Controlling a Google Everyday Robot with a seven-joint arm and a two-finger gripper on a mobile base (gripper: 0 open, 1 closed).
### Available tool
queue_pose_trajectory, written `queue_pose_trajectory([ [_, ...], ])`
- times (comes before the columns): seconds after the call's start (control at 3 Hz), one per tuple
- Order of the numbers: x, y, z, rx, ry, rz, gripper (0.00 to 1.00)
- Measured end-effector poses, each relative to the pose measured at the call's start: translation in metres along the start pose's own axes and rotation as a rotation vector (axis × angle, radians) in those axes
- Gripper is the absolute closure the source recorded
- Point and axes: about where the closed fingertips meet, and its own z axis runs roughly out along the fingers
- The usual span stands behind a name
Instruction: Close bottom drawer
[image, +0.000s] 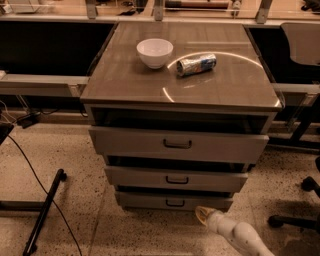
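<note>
The bottom drawer (150, 200) is the narrowest, lowest grey wood-grain front of the cabinet, with a small dark bar handle (175, 203). It stands out a little from the cabinet, with a dark gap above it. My gripper (202, 215) is on a white arm (237, 236) that comes in from the lower right. It sits low by the floor, just in front of the drawer's right part and to the right of the handle.
The middle drawer (176, 178) and the top drawer (177, 144) also stand slightly open. A white bowl (155, 52) and a crushed can (196, 64) lie on the cabinet top. Office chair bases (300, 220) stand to the right, and a black stand leg (44, 212) and cable to the left.
</note>
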Motion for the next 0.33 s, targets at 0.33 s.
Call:
queue_pose_trajectory([
  [0.33, -0.0045, 0.0159, -0.0319, -0.060, -0.016, -0.031, 1.00],
])
